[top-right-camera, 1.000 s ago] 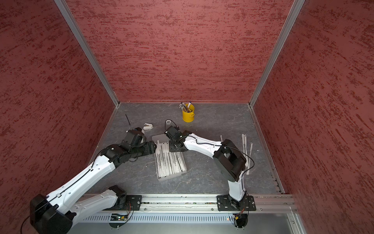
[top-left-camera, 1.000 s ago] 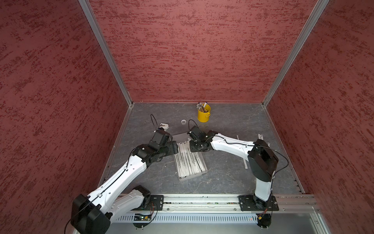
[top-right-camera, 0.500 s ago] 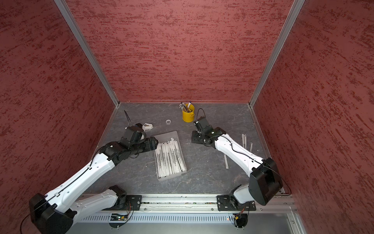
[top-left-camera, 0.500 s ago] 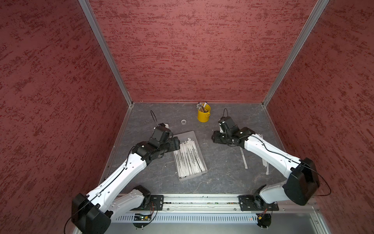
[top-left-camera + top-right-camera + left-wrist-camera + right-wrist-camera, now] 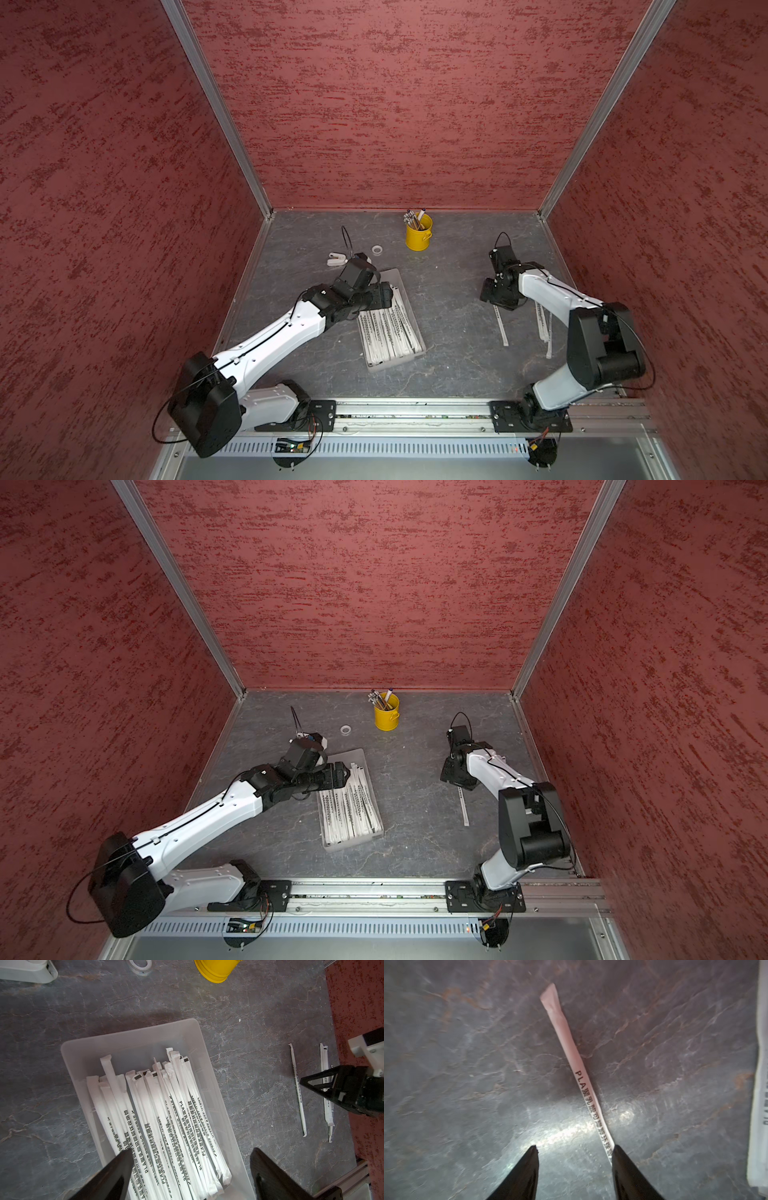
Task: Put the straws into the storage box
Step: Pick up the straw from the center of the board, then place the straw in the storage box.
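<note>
Plainly, the left wrist view is where the print reads best: the straws in the storage box wear white, finely ribbed paper wrappers printed in black with "PLA" and a run of Chinese characters, plus a smaller line ending "80°C". They lie packed side by side along the length of the translucent, round-cornered box, a few crossing at slight angles. The left gripper hangs over them with its black tapered fingers spread wide and nothing held, one finger above the straws and one beyond the box's long wall. Off to the side, loose straws rest flat on the grey, veined, stone-look table. In the right wrist view a single straw, flat on the table, shows the same "PLA" print. The right gripper stands partly open and empty, and the straw runs close along the inner edge of one finger, contact unclear. In both top views the box sits mid-table, its long axis running far to near and its near end slanted toward the robot's right. The loose straws lie well to its right by the right gripper, pointing much the same way, and a yellow bucket of pens stands at the far side.
</note>
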You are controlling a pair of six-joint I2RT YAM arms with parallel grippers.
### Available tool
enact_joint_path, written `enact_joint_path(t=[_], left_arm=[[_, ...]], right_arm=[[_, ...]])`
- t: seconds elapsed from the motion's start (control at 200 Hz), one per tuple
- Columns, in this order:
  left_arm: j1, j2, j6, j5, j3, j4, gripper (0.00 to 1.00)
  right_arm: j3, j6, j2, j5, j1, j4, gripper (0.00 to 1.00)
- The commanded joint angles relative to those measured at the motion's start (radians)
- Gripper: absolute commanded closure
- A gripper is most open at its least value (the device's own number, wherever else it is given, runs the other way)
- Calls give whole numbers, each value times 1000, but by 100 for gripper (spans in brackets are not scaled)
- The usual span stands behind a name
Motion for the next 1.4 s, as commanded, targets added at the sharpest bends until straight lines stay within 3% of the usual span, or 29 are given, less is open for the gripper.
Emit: enact_joint_path(t=[0.0, 0.125, 0.19, 0.256, 0.471, 0.561, 0.676, 0.812, 0.902, 1.082, 1.393], left_arm=[[18, -5, 21, 23, 13, 34, 9], [38, -17, 10, 37, -19, 46, 9], [42, -17, 9, 36, -23, 42, 9], [46, -17, 9, 33, -23, 39, 9], [95, -53, 23, 19, -30, -9, 9], [126, -98, 28, -3, -44, -52, 9], [148, -147, 22, -44, -53, -103, 9], [142, -166, -11, -42, -65, -111, 10], [124, -170, -36, -36, -79, -90, 10], [101, -164, -45, -33, -91, -80, 10], [95, -147, -46, -15, -117, -39, 10]], right_arm=[[-9, -24, 37, 16, -32, 52, 42], [-14, -36, 96, -1, -54, 80, 47], [-14, -41, 109, -6, -58, 87, 56], [-15, -54, 111, -39, -56, 92, 77], [-8, -118, 18, -14, 40, 55, 99], [43, -134, -78, 13, 142, -7, 100], [179, -62, -123, 12, 352, -106, 100], [341, 81, -28, -10, 611, -65, 100], [466, 113, 94, 33, 719, -27, 100], [536, 146, 255, 86, 738, 14, 100], [408, 197, 325, 46, 723, 61, 100]])
